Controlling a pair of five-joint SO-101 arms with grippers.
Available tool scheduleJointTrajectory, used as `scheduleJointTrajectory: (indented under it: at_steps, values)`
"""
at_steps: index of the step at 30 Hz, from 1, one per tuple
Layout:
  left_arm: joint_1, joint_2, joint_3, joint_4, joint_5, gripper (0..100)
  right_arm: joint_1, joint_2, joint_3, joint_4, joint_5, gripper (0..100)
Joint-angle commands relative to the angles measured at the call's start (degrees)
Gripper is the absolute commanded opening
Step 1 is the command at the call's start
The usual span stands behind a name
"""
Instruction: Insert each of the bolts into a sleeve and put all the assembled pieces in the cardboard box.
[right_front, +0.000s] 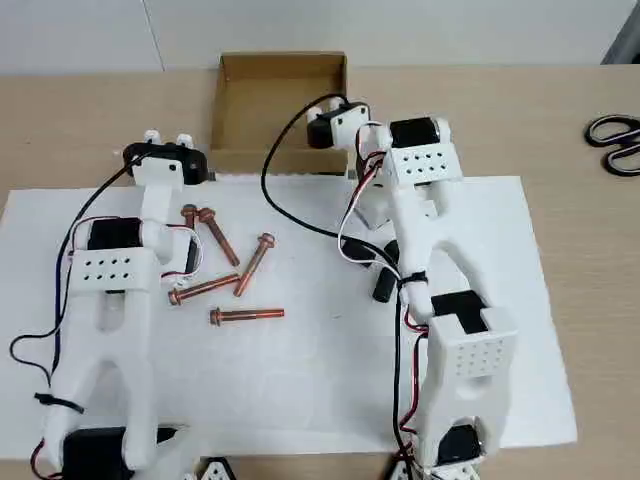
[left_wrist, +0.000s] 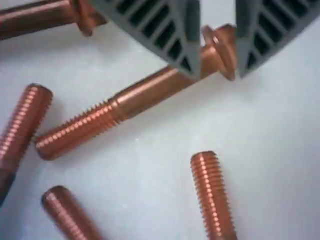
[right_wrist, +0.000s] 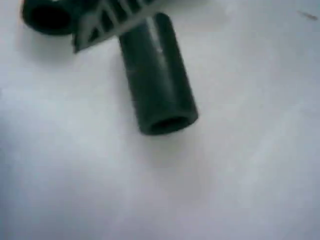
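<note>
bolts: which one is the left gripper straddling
The bolt whose head end lies between the left gripper's open fingers; the other bolts lie outside them.

Glossy metal bolts (left_wrist: 150, 95) and a matt plastic sleeve (right_wrist: 157, 85) lie on smooth paper (right_front: 330, 380).

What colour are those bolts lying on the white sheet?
The bolts are a shiny copper-orange, clearest in the left wrist view.

Soft, even light fills the table, and the white paper (right_front: 320, 380) is bright without hard glare. Around the left claw (left_wrist: 215, 65) the bolts (left_wrist: 125, 105) gleam with pale streaks and cast faint, soft-edged shadows. At the right claw (right_wrist: 100, 25) the sleeve (right_wrist: 157, 80) is dark and dull, with a diffuse grey shadow beside it.
</note>
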Motion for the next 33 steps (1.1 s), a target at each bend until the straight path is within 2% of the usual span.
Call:
scheduleJointTrajectory:
  at_steps: [1, 6, 13, 33]
  values:
    - [0.18, -0.18, -2.15, -1.05, -0.44, 5, 0.04, 0.22, -4.13, -1.19, 1.32, 14.0]
    - [0.18, -0.09, -2.15, -1.14, -0.44, 5, 1.10, 2.42, -7.74, -0.66, 2.64, 22.7]
    - [0.18, -0.09, -2.15, -1.14, -0.44, 5, 1.98, 4.79, -7.82, -2.07, 5.19, 22.6]
    - [0.09, -0.09, 0.31, -1.49, -0.44, 5, 1.10, 11.30, -7.82, -9.01, 5.36, 22.6]
